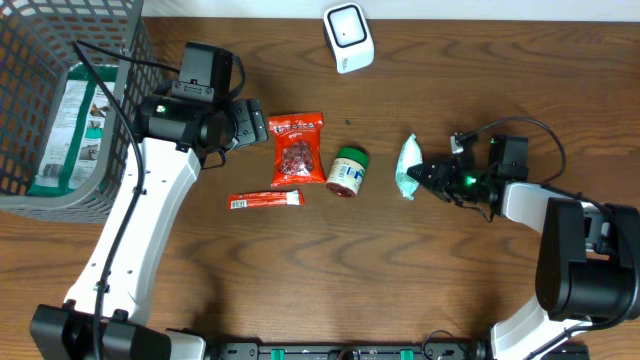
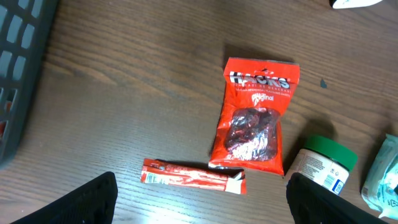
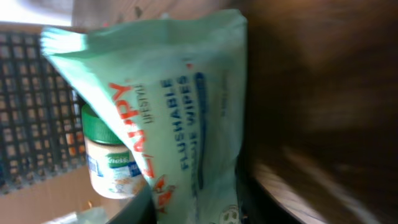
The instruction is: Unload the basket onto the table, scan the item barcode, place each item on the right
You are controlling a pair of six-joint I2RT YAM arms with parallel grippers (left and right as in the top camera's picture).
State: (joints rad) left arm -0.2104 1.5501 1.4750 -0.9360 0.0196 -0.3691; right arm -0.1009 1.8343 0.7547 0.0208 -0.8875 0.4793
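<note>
Overhead: wipes pack [image 1: 407,166] sits on counter [image 1: 430,290] near jar [image 1: 348,171], well apart from scanner [image 1: 348,38]. Right tool [image 1: 427,173] at pack's edge; pinching or parted, cannot tell. Left tool [image 2: 208,205] spread, empty, near candy bag [image 1: 297,150]. Likely partway: one item in basket [image 1: 30,60], four on counter.

The worktop [image 1: 450,260] is finished in smooth brown wood grain with a low sheen. The sweets bag [image 2: 255,118] and stick packet [image 2: 193,176] are wrapped in glossy red film. The jar [image 2: 320,171] is capped with a smooth green plastic lid [image 2: 333,149]. The wipes pack [image 3: 180,106] is made of soft, creased film. The scanner [image 1: 348,37] is cased in smooth white plastic. The basket [image 1: 40,50] is formed of dark matt mesh.
</note>
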